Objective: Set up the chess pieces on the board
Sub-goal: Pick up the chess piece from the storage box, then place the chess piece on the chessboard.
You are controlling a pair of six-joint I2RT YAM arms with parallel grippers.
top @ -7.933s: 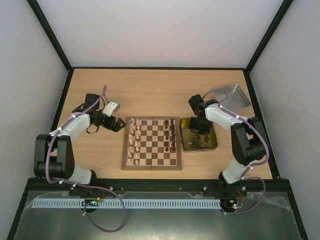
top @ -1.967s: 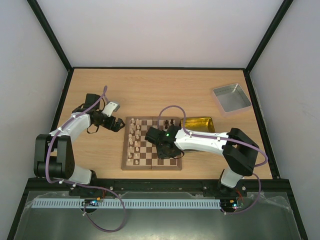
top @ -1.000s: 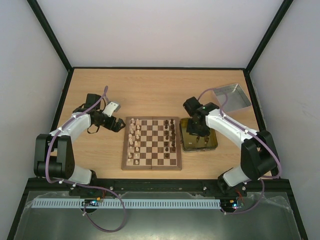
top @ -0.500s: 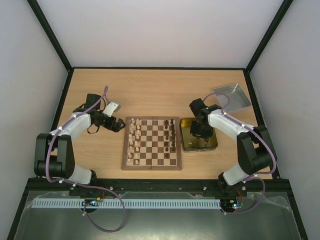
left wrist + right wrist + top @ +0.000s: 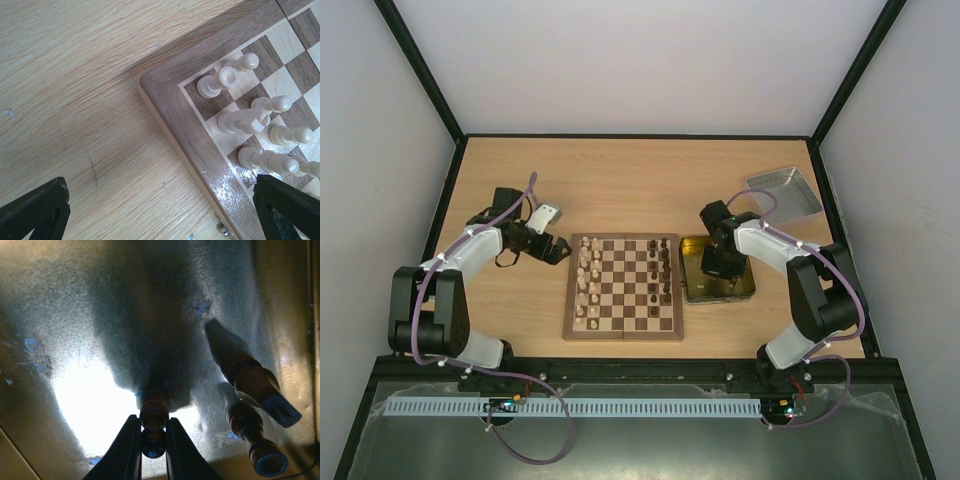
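Note:
The chessboard [image 5: 624,286] lies mid-table with pale pieces [image 5: 588,281] down its left columns and dark pieces [image 5: 661,272] down its right columns. My right gripper [image 5: 718,264] is down inside the gold tin [image 5: 691,290]. In the right wrist view its fingers [image 5: 129,450] are shut on a dark brown piece [image 5: 153,416] that stands on the tin floor. Two more dark pieces [image 5: 252,385] lie beside it. My left gripper [image 5: 558,248] is open and empty over the table by the board's far left corner [image 5: 160,85], near several pale pieces [image 5: 227,80].
A silver-grey metal tray [image 5: 784,192] sits at the back right. The gold tin stands right against the board's right edge. Black frame rails border the table.
My right arm swung from the board back to the gold tin and lowered into it, and its fingers are now closed on a dark piece. The left arm has not moved.

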